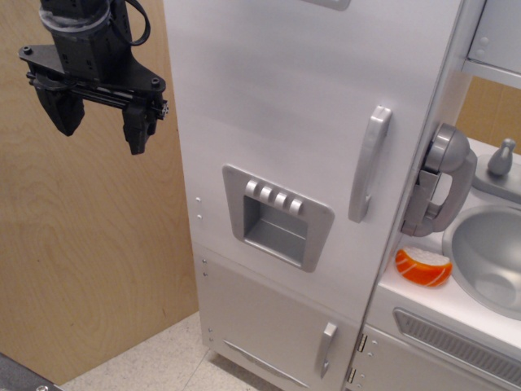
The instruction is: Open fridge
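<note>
Fridge (309, 122) top chopped off by the frame. Sink (488, 261) cut at the right edge. Arm above the gripper (99, 122) out of shot. Shelves hidden behind the shut door.

There is one fridge (301, 147) with two doors: one large door (277, 106) and one small lower door (269, 326). It has two handles, one long handle (369, 163) and one short handle (326, 349). The ice dispenser panel (277, 216) is one, with four buttons (274, 195). One gripper (102, 120), one sink (488, 257), one toy phone (440, 183), one orange sushi piece (423, 266).
</note>
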Tool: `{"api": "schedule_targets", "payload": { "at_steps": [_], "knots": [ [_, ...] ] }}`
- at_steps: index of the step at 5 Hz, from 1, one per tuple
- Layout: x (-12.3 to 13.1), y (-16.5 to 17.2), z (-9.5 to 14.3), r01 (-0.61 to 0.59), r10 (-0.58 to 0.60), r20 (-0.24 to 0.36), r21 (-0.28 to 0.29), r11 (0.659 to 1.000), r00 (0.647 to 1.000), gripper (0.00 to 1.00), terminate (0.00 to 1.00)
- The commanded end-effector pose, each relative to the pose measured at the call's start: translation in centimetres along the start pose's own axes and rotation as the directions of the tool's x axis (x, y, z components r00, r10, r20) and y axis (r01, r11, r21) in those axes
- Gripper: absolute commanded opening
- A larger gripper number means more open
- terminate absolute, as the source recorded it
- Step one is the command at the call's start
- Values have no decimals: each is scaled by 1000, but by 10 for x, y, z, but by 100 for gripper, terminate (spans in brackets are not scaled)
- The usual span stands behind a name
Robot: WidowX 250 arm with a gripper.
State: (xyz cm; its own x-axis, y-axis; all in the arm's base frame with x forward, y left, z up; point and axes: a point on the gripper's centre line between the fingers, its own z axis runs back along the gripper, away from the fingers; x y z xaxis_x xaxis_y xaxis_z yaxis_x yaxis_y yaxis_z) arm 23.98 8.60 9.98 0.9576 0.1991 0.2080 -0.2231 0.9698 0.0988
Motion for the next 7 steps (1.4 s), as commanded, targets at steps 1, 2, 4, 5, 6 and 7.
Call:
{"api": "schedule_targets", "payload": {
  "at_steps": [1,2,4,5,6,7],
  "knots": [
    [0,0,0,0,0,0,0,1000,1000,100,0],
    [10,-41,-3,45,-46,-21,-28,999,999,100,0],
    [32,-123,-8,185,-174,111,-92,978,978,100,0],
    [38,-154,-7,261,-242,151,-119,958,958,100,0],
    [46,-180,-10,306,-278,201,-126,944,939,100,0],
    [55,-195,-15,295,-263,239,-111,949,935,100,0]
  ]
}}
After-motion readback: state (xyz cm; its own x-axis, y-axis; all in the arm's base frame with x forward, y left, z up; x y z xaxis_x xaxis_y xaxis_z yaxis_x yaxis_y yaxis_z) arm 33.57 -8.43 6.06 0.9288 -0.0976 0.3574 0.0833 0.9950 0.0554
